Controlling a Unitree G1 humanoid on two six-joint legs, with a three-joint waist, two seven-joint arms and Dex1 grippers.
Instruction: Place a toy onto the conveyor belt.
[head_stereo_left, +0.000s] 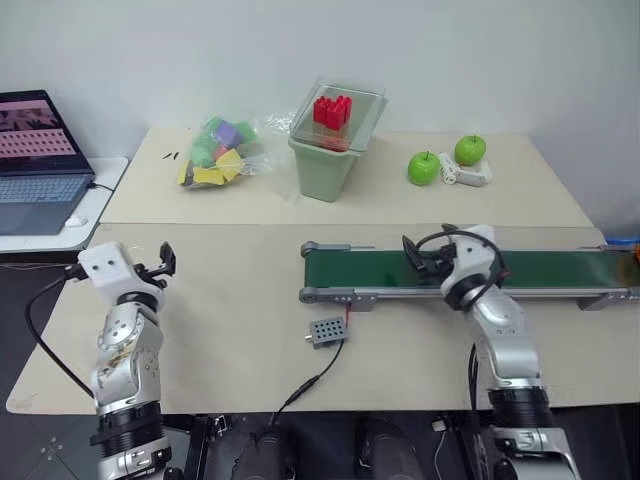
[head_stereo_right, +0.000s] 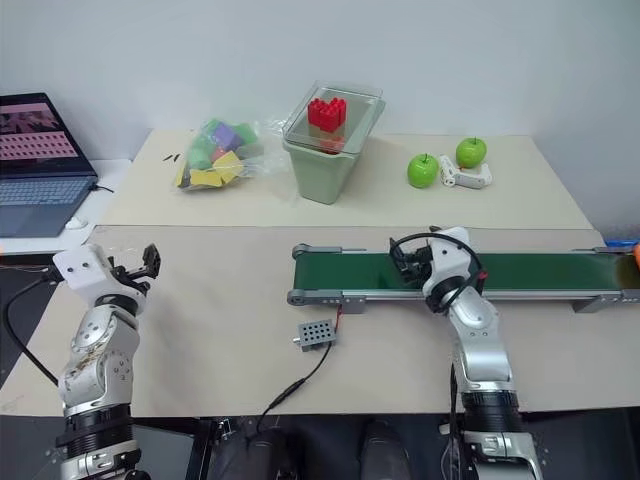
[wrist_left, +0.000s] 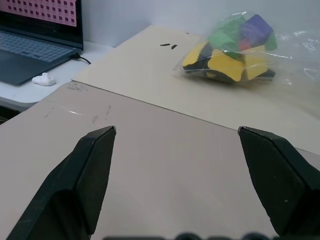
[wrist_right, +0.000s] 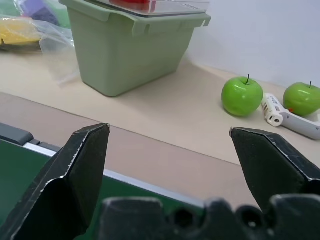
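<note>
**Both grippers empty, conveyor belt bare**

In the left eye view, nearest us is our left gripper (head_stereo_left: 165, 260), raised over the beige tabletop (head_stereo_left: 230, 300) with nothing between its black fingers. Our right gripper (head_stereo_left: 415, 255) hangs over the conveyor belt (head_stereo_left: 560, 268), a long, flat, dark green strip in a grey metal frame with a roller at its left end; it lies across the right half of the near table. A small grey perforated box (head_stereo_left: 326, 331) on a black cable sits just in front of the frame. On the far table stand a pale green plastic bin (head_stereo_left: 325, 165) with a clear lid carrying a red block toy (head_stereo_left: 332, 110), a crinkled clear bag of coloured blocks (head_stereo_left: 222, 152), two glossy green apples (head_stereo_left: 423, 168) and a white gadget (head_stereo_left: 468, 176) beside them. An open laptop (head_stereo_left: 35, 165) sits far left.

In the left wrist view, the two wedge-shaped matte fingers (wrist_left: 85, 175) stand wide apart over bare board, facing the bag.

In the right wrist view, the fingers (wrist_right: 80, 165) are likewise spread, empty, above the belt's green surface and metal edge, with the bin and apples beyond
</note>
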